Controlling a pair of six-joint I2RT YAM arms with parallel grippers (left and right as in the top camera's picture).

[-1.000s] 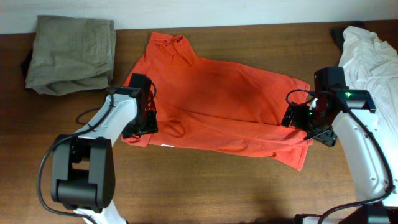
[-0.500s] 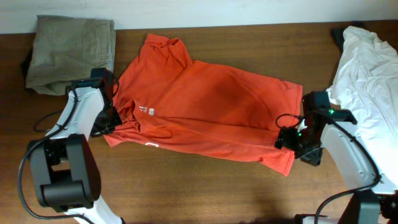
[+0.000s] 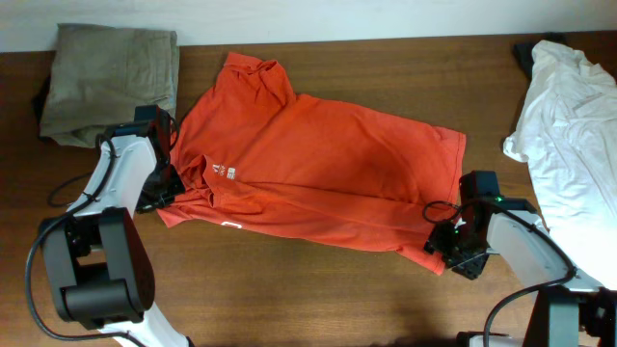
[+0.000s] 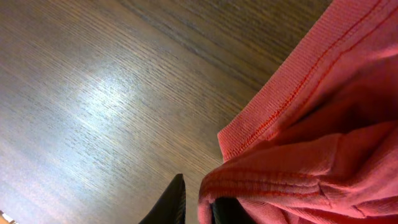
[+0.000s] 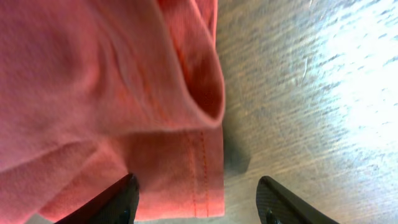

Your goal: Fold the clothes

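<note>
A red-orange T-shirt (image 3: 318, 164) lies spread across the middle of the wooden bench (image 3: 308, 299). It sits on a slant, one end high at the back left and the other low toward the front right. The cloth is mostly flat with soft creases, and a long fold runs along its near edge. Small white lettering (image 3: 224, 173) shows near the shirt's left side. A small white label (image 3: 231, 226) sits just below it, by the near edge.

The left tool (image 3: 159, 196) is at the shirt's left edge. In the left wrist view its dark fingers (image 4: 175, 204) are drawn together on a bunched ridge of the fabric, with a ribbed, stitched hem curling above them.

The right tool (image 3: 451, 253) is at the shirt's front right corner. In the right wrist view its fingers (image 5: 122, 199) stand wide apart — a stitched hem and a loose fold of cloth lie on the bench between them, not clamped.

A folded khaki garment (image 3: 108, 82) rests at the back left corner. A crumpled white garment (image 3: 569, 125) lies along the right edge, apart from the shirt.
</note>
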